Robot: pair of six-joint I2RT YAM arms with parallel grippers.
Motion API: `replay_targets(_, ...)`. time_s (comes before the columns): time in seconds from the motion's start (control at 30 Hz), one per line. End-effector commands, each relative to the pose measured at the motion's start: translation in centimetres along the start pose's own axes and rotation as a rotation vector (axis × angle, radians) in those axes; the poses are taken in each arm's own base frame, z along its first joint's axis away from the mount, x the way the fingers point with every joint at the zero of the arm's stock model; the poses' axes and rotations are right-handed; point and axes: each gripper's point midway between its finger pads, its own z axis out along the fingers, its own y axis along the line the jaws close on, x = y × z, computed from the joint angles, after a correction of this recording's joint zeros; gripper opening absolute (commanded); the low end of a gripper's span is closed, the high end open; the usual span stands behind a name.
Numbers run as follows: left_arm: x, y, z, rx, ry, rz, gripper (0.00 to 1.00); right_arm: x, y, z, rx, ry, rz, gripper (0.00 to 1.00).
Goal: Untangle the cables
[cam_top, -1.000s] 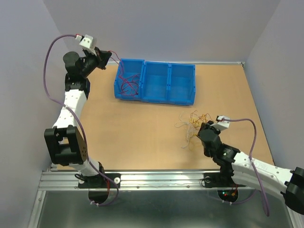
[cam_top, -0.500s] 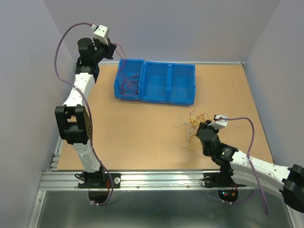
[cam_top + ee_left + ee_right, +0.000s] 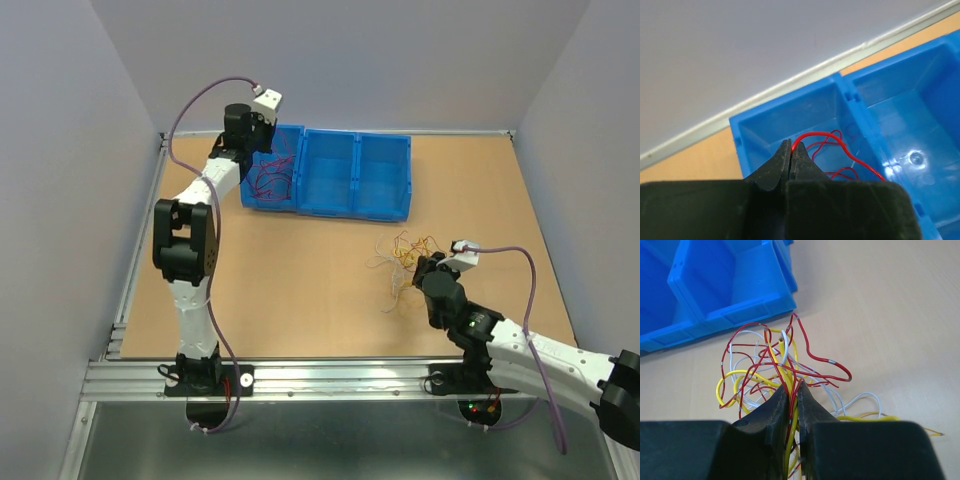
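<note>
Top external view is showing the surface (image 3: 300, 290) carrying a row of three blue bins (image 3: 375, 210) along its far edge, left of centre. The left claw (image 3: 791, 147) is hanging over the leftmost bin, the one nearest the far left corner. Its jaws are pinching tight on one red cable (image 3: 820, 136), which is looping down toward the other red strands (image 3: 268, 180) lying in that compartment. No wires are showing in the other two bins.

Toward the near right part of the surface, the right claw (image 3: 794, 390) is closing narrowly on the root of the tangle (image 3: 765, 365). There, red, yellow and white cables are crossing and curling over one another, fanning out toward the bins.

Judging by this, the work is only partly along. A few red wires are sitting apart in one bin, while the yellow, the white and several red ones are waiting knotted together, so most of the pulling apart is yet to come.
</note>
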Motion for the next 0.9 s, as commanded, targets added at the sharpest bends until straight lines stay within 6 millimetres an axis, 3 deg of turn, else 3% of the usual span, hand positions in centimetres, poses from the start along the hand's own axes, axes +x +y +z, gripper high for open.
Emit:
replay_targets(0.0,3.1,2.1,2.6,-0.133,0.126,0.0,0.0,-1.0,0.7,0.1,-0.021,-0.035,0.047,0.09)
replay_targets(0.07,2.9,2.6,3.2,-0.16,0.139,0.015,0.0,-1.1,0.6,0.1,-0.021,-0.037,0.048,0.09)
replay_targets(0.33,6.6,1.4,4.0,-0.296,0.298,0.168,0.0,-1.0,0.7,0.0,-0.027,-0.035,0.049,0.09)
replay_targets(0.43,5.0,1.5,4.0,-0.3,0.269,0.141,0.01,-0.9,0.6,0.1,-0.025,-0.033,0.043,0.09)
replay_targets(0.53,3.0,1.0,3.7,-0.261,0.222,0.129,0.17,-0.9,0.7,0.1,-0.026,-0.031,0.043,0.09)
replay_targets(0.57,1.6,1.0,3.1,-0.259,0.196,0.122,0.39,-0.9,0.8,0.1,-0.026,-0.029,0.039,0.09)
replay_targets(0.67,-1.2,0.9,2.1,-0.252,0.142,0.111,0.6,-0.6,1.0,0.1,-0.035,-0.019,0.029,0.09)
replay_targets(0.87,-3.5,1.2,-1.2,-0.263,0.159,0.127,0.78,-0.3,2.6,-0.2,-0.138,0.0,0.007,0.09)
